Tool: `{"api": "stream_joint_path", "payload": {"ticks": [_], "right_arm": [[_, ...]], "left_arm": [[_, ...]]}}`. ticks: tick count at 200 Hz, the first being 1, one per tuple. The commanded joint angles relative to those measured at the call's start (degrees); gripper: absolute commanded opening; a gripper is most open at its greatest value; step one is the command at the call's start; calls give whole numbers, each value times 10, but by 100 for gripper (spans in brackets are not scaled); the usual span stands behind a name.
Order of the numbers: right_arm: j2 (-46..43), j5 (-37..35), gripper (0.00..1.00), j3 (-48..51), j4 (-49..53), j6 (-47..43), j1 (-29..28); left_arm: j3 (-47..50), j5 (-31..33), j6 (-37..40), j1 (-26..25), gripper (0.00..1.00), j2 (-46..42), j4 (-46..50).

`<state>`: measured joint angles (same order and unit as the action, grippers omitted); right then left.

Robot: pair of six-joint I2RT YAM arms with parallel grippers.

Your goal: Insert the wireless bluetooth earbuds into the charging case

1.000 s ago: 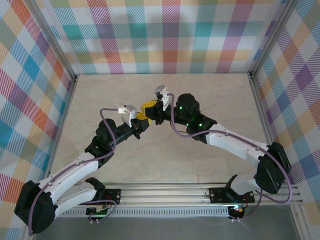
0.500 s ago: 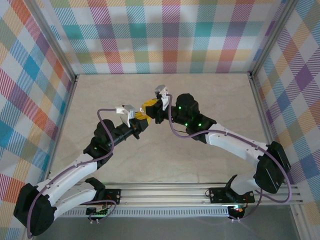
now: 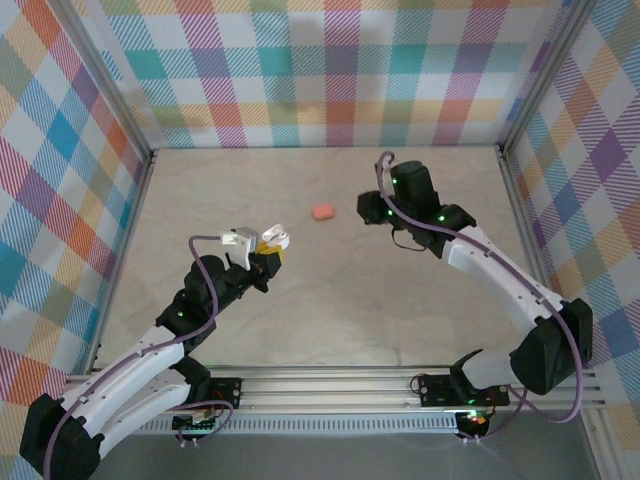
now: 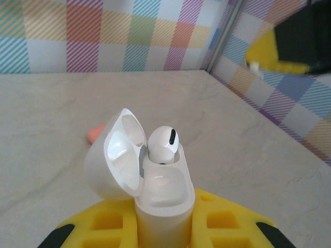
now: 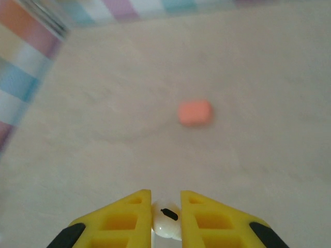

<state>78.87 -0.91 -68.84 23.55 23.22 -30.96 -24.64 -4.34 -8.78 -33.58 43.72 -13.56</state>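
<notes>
Looks like halfway through the white set. Left hand (image 3: 268,247) is clamped on the open white charging case (image 4: 163,206), with one white earbud (image 4: 164,144) seated and the other socket empty. Right hand (image 5: 166,199) pinches the second white earbud (image 5: 166,222), well apart from the case. Next it gets carried away from the case and let go. A pink case (image 3: 321,211) sits on the beige marbled worktop (image 3: 330,310), with plaid walls (image 3: 330,70) around.

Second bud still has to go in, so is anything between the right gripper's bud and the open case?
The pink case lies on the table roughly between the bud and the white case. A raised path would likely clear it. The free slot looks open.
</notes>
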Motion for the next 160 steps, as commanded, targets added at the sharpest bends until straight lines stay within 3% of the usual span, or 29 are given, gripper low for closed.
{"api": "stream_joint_path", "payload": {"ticks": [1, 72, 160], "right_arm": [[44, 2, 17, 53, 86, 38, 4], [214, 87, 15, 78, 21, 115, 31], [234, 103, 39, 58, 60, 138, 41]], "left_arm": [[2, 11, -9, -3, 0, -5, 0], [-6, -1, -11, -3, 0, -6, 14], [0, 3, -5, -3, 0, 1, 2]]}}
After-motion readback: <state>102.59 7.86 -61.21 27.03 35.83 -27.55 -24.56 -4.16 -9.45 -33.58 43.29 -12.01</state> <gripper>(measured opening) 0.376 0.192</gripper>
